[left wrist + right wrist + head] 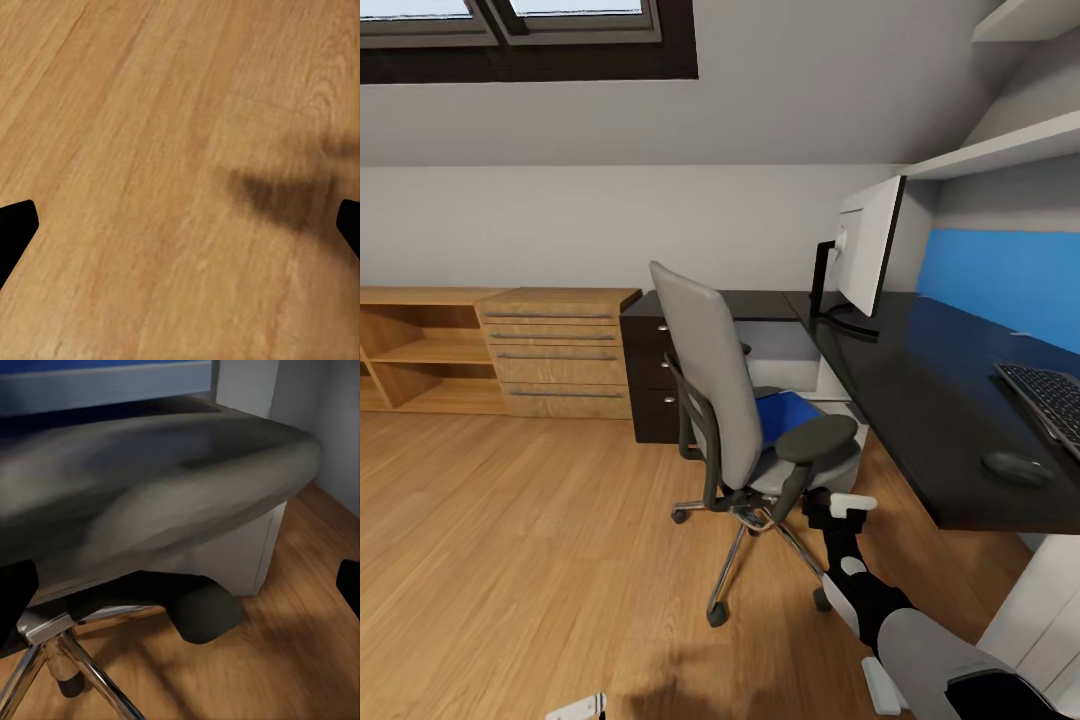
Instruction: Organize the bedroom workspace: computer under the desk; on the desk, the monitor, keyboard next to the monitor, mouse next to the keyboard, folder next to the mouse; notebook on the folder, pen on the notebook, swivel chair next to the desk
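The grey swivel chair (725,400) stands on the wooden floor, turned toward the desk (905,400). The blue folder (785,412) lies on its seat. The monitor (870,250), keyboard (1050,395) and mouse (1015,465) rest on the black desk top. Under the desk stands a light grey case, seemingly the computer (785,345). My right gripper (838,503) (180,600) hangs open just below the chair's near armrest (150,502), holding nothing. My left gripper (180,225) is open over bare floor. I cannot make out the notebook or the pen.
Low wooden shelving and drawers (500,350) line the back wall, beside a black drawer unit (650,380). The chair's chrome base and castors (745,560) spread over the floor near my right arm. Open wooden floor (510,560) lies to the left.
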Motion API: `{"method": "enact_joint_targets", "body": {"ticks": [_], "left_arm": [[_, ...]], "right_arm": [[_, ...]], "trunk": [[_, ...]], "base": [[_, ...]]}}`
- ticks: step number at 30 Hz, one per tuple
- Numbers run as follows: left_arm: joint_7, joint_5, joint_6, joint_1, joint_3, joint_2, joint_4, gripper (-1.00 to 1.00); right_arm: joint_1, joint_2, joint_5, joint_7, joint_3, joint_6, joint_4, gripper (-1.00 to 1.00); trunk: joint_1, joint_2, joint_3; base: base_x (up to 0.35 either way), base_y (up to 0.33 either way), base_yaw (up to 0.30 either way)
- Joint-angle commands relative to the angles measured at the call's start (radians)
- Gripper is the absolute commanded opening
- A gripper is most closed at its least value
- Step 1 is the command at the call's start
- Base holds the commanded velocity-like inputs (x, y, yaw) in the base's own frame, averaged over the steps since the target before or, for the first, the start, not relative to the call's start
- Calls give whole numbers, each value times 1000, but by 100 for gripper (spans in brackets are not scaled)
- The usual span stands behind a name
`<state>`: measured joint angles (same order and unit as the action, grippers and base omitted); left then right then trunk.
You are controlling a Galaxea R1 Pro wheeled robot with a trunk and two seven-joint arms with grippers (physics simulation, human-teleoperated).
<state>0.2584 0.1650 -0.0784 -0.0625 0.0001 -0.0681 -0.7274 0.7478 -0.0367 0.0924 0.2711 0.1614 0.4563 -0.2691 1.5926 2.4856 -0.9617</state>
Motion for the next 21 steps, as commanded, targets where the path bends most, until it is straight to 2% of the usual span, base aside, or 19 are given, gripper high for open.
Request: {"method": "enact_joint_targets", "body": {"ticks": [1, 8, 12, 17, 21], "left_arm": [[1, 9, -4, 0, 0, 0, 0, 100], [2, 8, -4, 0, 0, 1, 0, 100], [2, 8, -4, 0, 0, 0, 0, 100], [2, 8, -6, 0, 0, 1, 1, 100], [2, 8, -35, 0, 0, 1, 6, 100]], "right_arm": [[1, -1, 11, 5, 8, 4, 0, 100], [1, -12, 15, 12, 4, 4, -1, 100], [1, -11, 15, 13, 3, 4, -1, 100], [1, -11, 15, 13, 3, 21, 1, 100], [1, -11, 15, 13, 3, 32, 3, 100]], "trunk": [[0, 0, -1], [0, 0, -1], [0, 0, -2], [0, 0, -2], [0, 0, -2]], "base": [[0, 0, 0], [0, 0, 64], [0, 0, 141], [0, 0, 24], [-111, 4, 2]]}}
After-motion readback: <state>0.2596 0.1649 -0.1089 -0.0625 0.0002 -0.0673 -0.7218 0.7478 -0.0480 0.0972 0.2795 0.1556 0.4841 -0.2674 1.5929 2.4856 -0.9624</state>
